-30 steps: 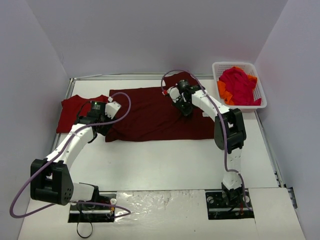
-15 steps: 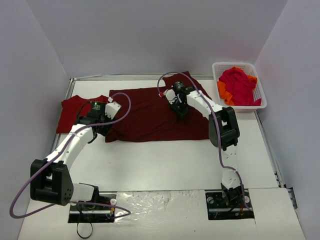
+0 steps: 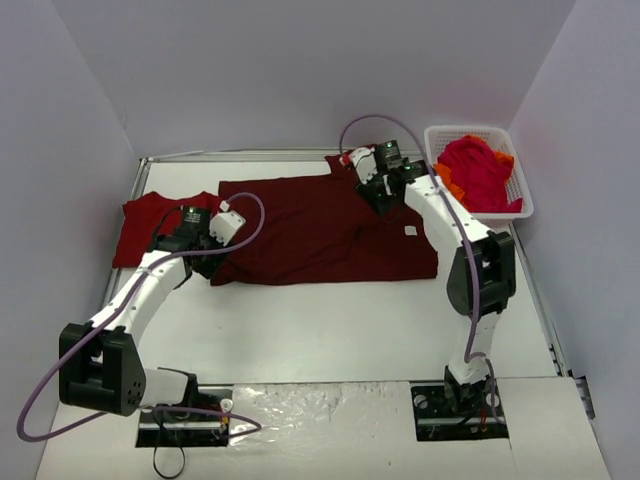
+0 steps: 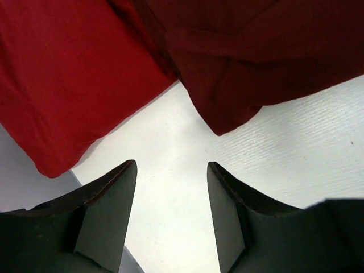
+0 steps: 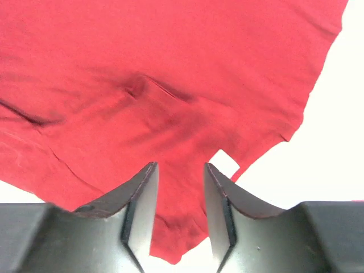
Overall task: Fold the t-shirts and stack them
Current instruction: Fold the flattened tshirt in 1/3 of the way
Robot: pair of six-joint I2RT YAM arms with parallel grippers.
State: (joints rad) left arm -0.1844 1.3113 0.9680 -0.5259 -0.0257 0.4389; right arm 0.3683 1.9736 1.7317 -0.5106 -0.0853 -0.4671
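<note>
Folding step: the large dark maroon cloth t-shirt (image 3: 320, 232) lies spread on the white counter (image 3: 330, 320). My left claw (image 4: 170, 169) hangs released at its near-left corner — my right claw (image 5: 180, 169), parted and empty, above its far-right part. Next, I judge, each must pinch an edge.

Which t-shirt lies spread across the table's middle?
The dark maroon t-shirt; the brighter red t-shirt lies at left, the rest heaped in the basket.

Overhead and both close wrist views share the maroon shirt (image 3: 300, 235)
</note>
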